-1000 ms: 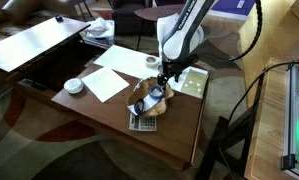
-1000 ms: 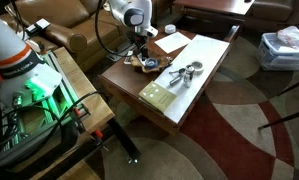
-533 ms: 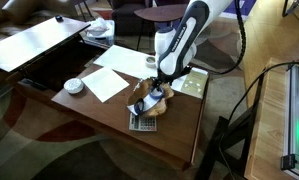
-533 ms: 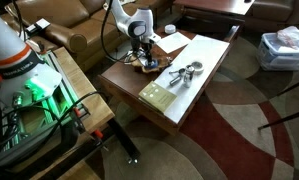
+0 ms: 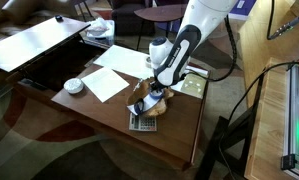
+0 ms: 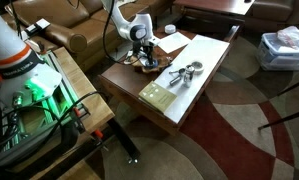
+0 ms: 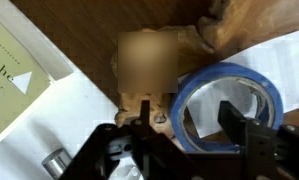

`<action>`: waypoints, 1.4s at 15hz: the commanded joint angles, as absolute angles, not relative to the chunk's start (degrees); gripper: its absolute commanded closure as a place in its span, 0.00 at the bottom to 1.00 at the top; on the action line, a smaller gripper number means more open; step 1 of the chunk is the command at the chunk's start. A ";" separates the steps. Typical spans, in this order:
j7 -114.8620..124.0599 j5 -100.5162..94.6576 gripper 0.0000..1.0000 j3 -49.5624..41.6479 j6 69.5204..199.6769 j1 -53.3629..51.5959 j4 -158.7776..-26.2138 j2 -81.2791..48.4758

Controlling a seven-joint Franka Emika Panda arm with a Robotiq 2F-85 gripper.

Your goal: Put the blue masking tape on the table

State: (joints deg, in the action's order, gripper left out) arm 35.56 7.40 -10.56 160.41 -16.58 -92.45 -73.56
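The blue masking tape (image 7: 229, 85) shows in the wrist view as a blue ring lying flat on white paper, next to a tan object (image 7: 149, 65). My gripper (image 7: 187, 125) is open and low over it. One finger (image 7: 139, 130) stands outside the ring on its left. The other finger (image 7: 234, 122) stands over the hollow centre, so the ring's left wall lies between them. In both exterior views the gripper (image 5: 149, 88) (image 6: 143, 58) is down on a small pile on the dark brown table (image 5: 169, 135) (image 6: 124, 85). The tape shows under the gripper there.
A calculator (image 5: 141, 122) lies just in front of the pile. White papers (image 5: 109, 82) and a small white round object (image 5: 74, 86) lie to one side. A pale green book (image 5: 194, 80) (image 6: 157, 95) and metal items (image 6: 184, 72) also lie on the table.
The arm has bent forward and the gripper has come down onto the pile. The things on the table have not moved.
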 commanded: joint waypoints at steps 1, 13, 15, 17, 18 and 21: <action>38.67 8.17 0.35 -12.52 158.49 -17.83 -86.99 -78.24; 39.85 8.10 0.97 -13.33 161.24 -18.43 -92.84 -72.08; 40.33 7.98 0.97 -14.46 158.52 -18.54 -99.00 -67.62; 40.96 7.95 0.97 -15.46 156.72 -18.51 -104.85 -64.36; 40.06 7.87 0.97 -14.83 155.99 -17.54 -108.00 -62.58; 33.20 7.81 0.97 -9.72 156.08 -12.51 -117.85 -57.72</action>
